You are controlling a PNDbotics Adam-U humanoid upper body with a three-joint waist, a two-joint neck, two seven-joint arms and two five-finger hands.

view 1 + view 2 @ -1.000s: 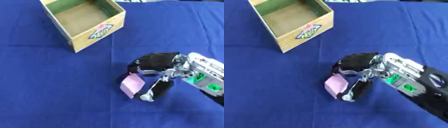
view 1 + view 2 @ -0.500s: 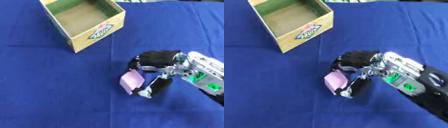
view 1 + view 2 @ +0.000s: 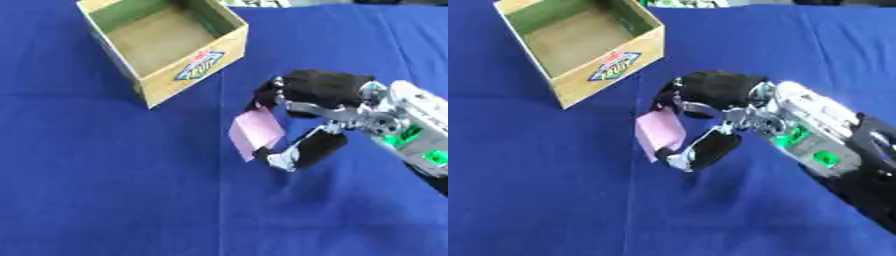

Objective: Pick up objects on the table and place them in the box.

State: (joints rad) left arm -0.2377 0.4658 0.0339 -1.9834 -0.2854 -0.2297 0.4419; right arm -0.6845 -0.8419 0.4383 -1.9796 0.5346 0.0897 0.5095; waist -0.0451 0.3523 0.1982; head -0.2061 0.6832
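Observation:
My right hand (image 3: 319, 97) reaches in from the right and pinches a pink cube-shaped object (image 3: 255, 131) between its fingers and thumb, lifted above the blue cloth. The object hangs tilted at the hand's left side. An open cardboard box (image 3: 197, 62) with a green inner wall and a blue-and-yellow label stands at the upper left, up and to the left of the hand; nothing shows inside it. My left hand shows in neither view.
A blue cloth (image 3: 105, 190) covers the whole table, with faint fold lines across it. A bit of white and green clutter (image 3: 684, 3) sits at the far edge behind the box.
My right hand has risen and moved up and left toward the box, carrying the pink object with it. The box has not moved.

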